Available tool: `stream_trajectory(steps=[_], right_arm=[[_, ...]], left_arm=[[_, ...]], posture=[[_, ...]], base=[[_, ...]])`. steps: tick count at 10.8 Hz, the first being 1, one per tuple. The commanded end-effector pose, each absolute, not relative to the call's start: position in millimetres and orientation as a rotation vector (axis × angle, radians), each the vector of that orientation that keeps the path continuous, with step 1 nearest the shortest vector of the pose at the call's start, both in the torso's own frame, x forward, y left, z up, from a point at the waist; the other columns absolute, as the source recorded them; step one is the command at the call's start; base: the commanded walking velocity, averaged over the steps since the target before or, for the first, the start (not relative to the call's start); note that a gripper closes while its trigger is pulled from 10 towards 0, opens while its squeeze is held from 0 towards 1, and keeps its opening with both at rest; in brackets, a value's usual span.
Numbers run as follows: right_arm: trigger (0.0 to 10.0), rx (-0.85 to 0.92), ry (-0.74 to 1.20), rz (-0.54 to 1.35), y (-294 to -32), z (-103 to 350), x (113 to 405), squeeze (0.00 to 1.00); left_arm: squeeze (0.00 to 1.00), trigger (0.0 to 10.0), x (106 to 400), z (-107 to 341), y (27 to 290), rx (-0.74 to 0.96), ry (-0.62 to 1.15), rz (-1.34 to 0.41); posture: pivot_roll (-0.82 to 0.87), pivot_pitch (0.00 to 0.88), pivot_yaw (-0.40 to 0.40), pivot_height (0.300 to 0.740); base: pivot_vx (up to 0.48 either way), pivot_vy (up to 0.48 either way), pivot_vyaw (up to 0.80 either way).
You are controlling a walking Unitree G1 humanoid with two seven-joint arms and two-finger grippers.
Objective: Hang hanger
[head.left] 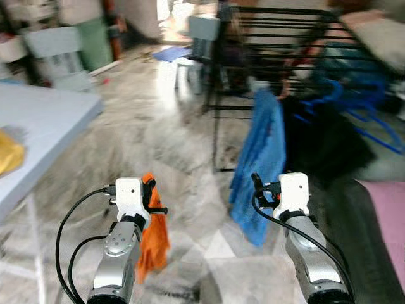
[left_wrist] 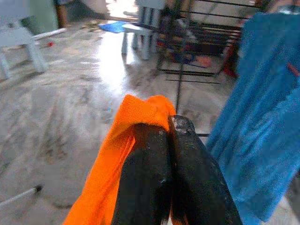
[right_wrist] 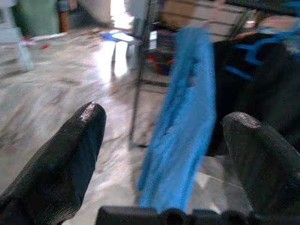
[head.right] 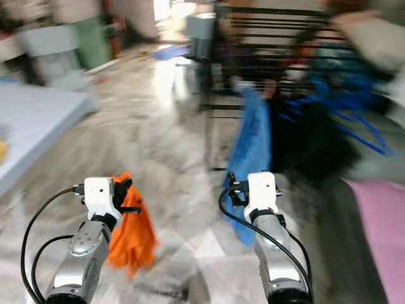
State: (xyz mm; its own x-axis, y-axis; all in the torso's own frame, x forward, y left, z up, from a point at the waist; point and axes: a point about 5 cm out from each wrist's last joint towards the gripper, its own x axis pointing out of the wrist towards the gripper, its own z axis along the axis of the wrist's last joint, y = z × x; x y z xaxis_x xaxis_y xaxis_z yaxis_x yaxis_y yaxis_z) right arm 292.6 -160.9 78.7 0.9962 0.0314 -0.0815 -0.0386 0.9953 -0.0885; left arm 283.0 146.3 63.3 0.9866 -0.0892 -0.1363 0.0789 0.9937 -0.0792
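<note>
A blurred room with a marble floor (head.left: 158,145) is seen from the robot's head. Both silver arms are raised in the foreground. The left pincer (left_wrist: 168,136) is closed tight on an orange cloth (head.left: 152,237), which is pinched near its top between the two black fingers (left_wrist: 145,178) and is left hanging down above the floor. The right pincer (right_wrist: 164,140) is spread wide with nothing between its fingers (right_wrist: 70,159), and is pointed toward a blue cloth (head.left: 262,164). That blue cloth is draped from a black drying rack (head.left: 278,38) ahead and to the right. Dark clothing (head.left: 323,142) and several blue hangers (head.left: 367,123) are bunched on the rack just beside the blue cloth. Whether a hanger is inside the orange cloth cannot be told. A pale blue counter (head.left: 44,123) is seen at left, with a yellow item (head.left: 7,152) on it. A small stool (head.left: 183,69) is placed farther back on the floor.
</note>
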Motion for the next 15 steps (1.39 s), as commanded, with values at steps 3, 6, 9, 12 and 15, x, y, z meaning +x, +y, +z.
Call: stream_trajectory(steps=[3, 6, 9, 12, 15], right_arm=[[10.0, -0.117, 0.091, -0.019, -184, 76, 280, 0.00], [10.0, -0.135, 0.085, 0.004, -182, 84, 279, 0.00], [10.0, -0.131, 0.097, -0.013, -182, 82, 271, 0.00], [10.0, -0.132, 0.104, -0.009, -181, 82, 269, 0.00], [10.0, -0.136, 0.111, -0.004, -180, 83, 269, 0.00]], left_arm=[[0.00, 10.0, 287, 78, 139, -0.125, 0.064, -0.096], [0.00, 10.0, 285, 80, 143, -0.146, 0.065, -0.080], [0.00, 10.0, 277, 73, 138, -0.139, 0.105, -0.116], [0.00, 10.0, 279, 76, 132, -0.155, 0.114, -0.122], [0.00, 10.0, 274, 73, 136, -0.149, 0.144, -0.121]], posture=[[-0.06, 0.014, -0.020, 0.740], [-0.06, 0.071, -0.039, 0.740], [-0.07, 0.102, -0.023, 0.740], [-0.07, 0.109, -0.019, 0.740], [-0.06, 0.125, -0.026, 0.740]], base=[[0.000, 0.000, 0.00], [0.362, 0.000, -0.47], [0.412, 0.165, -0.74], [0.360, 0.307, -0.19], [0.000, 0.462, 0.00]])
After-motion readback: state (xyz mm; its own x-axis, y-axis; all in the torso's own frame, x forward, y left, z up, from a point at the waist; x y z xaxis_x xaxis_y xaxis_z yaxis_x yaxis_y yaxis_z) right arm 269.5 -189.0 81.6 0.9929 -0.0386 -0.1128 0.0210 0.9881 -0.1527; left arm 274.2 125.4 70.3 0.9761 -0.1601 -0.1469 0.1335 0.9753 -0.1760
